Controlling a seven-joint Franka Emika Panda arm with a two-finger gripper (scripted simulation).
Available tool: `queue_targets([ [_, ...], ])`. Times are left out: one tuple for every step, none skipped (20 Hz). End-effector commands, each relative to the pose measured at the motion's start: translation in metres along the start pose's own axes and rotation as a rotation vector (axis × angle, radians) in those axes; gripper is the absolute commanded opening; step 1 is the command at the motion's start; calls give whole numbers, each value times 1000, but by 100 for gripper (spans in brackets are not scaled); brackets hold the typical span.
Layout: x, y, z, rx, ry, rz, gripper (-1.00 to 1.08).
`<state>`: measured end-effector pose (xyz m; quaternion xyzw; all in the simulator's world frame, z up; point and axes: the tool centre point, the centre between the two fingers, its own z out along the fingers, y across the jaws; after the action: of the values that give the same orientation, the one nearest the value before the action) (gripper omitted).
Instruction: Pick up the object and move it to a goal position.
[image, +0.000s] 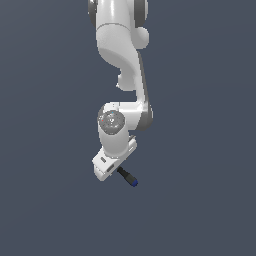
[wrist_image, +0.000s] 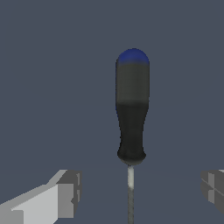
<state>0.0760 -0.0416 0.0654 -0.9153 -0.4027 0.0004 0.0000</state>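
Note:
The object is a small screwdriver (wrist_image: 132, 109) with a black handle, a blue cap and a thin grey shaft. Its shaft runs between my gripper's (wrist_image: 141, 190) two fingers, with a wide gap on each side. The gripper is open and nothing touches the shaft. In the exterior view the gripper (image: 110, 171) is low over the dark floor. The screwdriver's handle (image: 127, 177) sticks out from under it toward the exterior view's right. The white hand hides the shaft and the fingertips there.
The plain dark grey floor (image: 200, 210) surrounds the screwdriver on all sides. The white arm (image: 122, 60) rises above the gripper to the top of the exterior view.

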Motion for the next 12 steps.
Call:
queue_targets([
  [0, 0, 0, 0, 0, 0, 100],
  [0, 0, 1, 0, 0, 0, 100],
  [0, 0, 3, 0, 0, 0, 100],
  [0, 0, 6, 0, 0, -1, 100],
  [0, 0, 9, 0, 0, -1, 100],
  [0, 0, 14, 0, 0, -1, 100],
  [0, 0, 18, 0, 0, -2, 100],
  [0, -1, 24, 0, 0, -3, 100],
  [0, -1, 30, 0, 0, -3, 100],
  [0, -1, 36, 0, 0, -4, 100],
  [-1, -1, 40, 0, 0, -4, 100],
  [0, -1, 44, 0, 1, -5, 100],
])
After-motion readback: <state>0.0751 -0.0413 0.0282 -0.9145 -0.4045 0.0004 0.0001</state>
